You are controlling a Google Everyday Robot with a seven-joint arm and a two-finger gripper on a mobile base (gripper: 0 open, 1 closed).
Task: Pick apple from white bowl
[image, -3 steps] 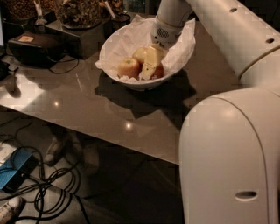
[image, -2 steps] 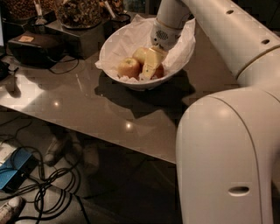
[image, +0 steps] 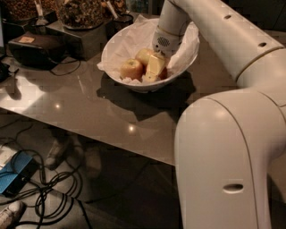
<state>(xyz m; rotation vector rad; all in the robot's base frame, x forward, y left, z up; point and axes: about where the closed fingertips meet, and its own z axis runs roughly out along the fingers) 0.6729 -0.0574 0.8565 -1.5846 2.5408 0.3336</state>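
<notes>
The white bowl, lined with crumpled white paper, stands at the back of the grey table. My gripper reaches down into the bowl from the upper right and sits low among the fruit. The orange-red apple lies right against the gripper, mostly hidden behind it. Two paler yellow-green apples lie to the left of it, one at the front and one behind.
A black device with a cable and a dark stand with jars stand left of the bowl. My arm's large white segment fills the right foreground. Cables and a blue box lie on the floor.
The gripper stays low in the bowl by the apples. The arm's large near segment has shifted slightly to the left.
</notes>
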